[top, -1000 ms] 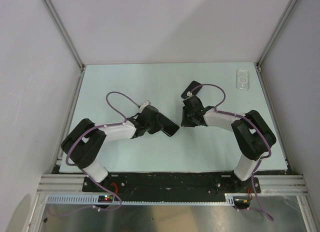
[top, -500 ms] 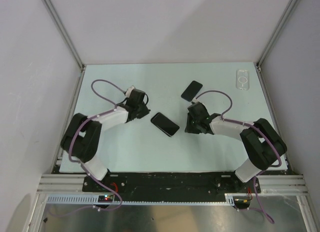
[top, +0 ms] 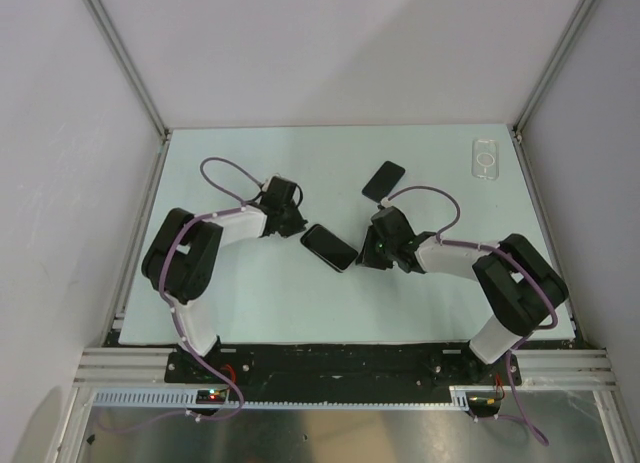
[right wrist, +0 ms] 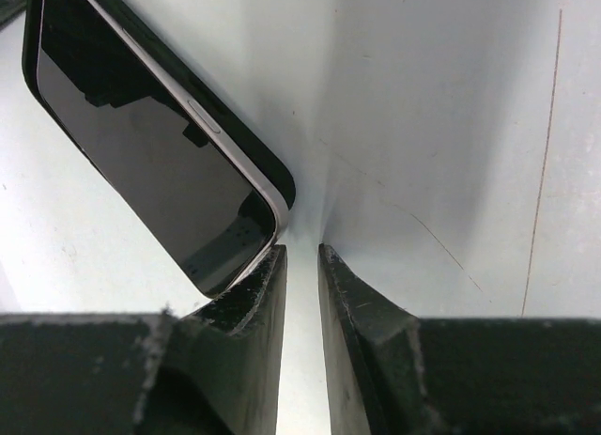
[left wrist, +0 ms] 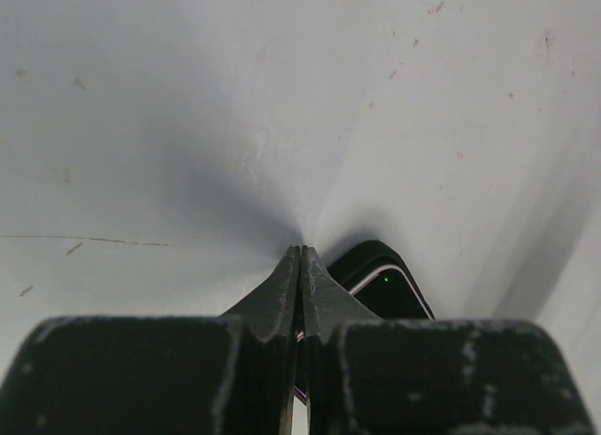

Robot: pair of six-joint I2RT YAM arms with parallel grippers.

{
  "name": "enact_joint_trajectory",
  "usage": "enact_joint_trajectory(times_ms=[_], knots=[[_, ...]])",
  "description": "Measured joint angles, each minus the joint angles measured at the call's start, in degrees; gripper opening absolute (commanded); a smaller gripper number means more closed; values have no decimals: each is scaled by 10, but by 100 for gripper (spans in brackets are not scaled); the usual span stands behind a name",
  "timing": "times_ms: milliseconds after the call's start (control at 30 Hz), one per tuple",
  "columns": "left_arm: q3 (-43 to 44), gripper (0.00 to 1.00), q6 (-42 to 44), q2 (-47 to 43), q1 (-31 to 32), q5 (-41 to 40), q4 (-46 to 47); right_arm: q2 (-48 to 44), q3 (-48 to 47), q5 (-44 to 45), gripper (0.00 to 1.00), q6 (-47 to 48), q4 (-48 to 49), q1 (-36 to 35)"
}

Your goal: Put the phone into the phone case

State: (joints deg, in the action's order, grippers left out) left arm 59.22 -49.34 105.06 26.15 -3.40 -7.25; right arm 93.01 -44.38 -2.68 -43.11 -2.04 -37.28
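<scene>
Phone [top: 330, 248]: lies flat, screen up, near the middle of the table [top: 250, 303], between the two grippers.
Phone axis: long axis runs diagonally, from far-left to near-right in the top view.
Left gripper [top: 296, 225]: just beside the far-left end of the phone; jaws pressed together with nothing between them, tips down at the table surface. In the left wrist view one phone corner [left wrist: 387, 283] shows just right of the closed tips [left wrist: 300, 258].
Right gripper [top: 368, 255]: just beside the near-right end of the phone; jaws narrowly apart, gap empty. In the right wrist view the phone's [right wrist: 141, 144] rounded corner sits against, or very nearly against, the left-hand finger [right wrist: 254, 294]; actual contact cannot be told.
Case [top: 485, 159]: black shell, under and around the phone; a separate clear shell lies flat in the far right corner, long axis running near to far, well apart from the phone and close to the table's right edge.
Nearer arm: neither; both are equally near the phone and the case.
Key relation: the phone already sits on its black case, so it must be pressed in there.
Other object: second phone [top: 383, 180] lies between the phone and the clear shell, slightly to the far side of the direct path.
Open room: bare table to the right of the right gripper and along the near side.
Risk: little margin at the clear shell's right edge.
</scene>
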Motion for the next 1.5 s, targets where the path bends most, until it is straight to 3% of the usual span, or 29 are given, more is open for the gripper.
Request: enact_joint_trajectory(times_ms=[533, 1133, 1500], knots=[[-93, 3, -42, -36, 26, -16, 115, 16, -11, -16, 25, -3, 5, 33], [-184, 2, -112, -126, 107, -52, 88, 31, -54, 54, 26, 49, -48, 67], [-184, 2, -113, -129, 117, -29, 80, -54, -13, 54, 38, 64, -85, 103]])
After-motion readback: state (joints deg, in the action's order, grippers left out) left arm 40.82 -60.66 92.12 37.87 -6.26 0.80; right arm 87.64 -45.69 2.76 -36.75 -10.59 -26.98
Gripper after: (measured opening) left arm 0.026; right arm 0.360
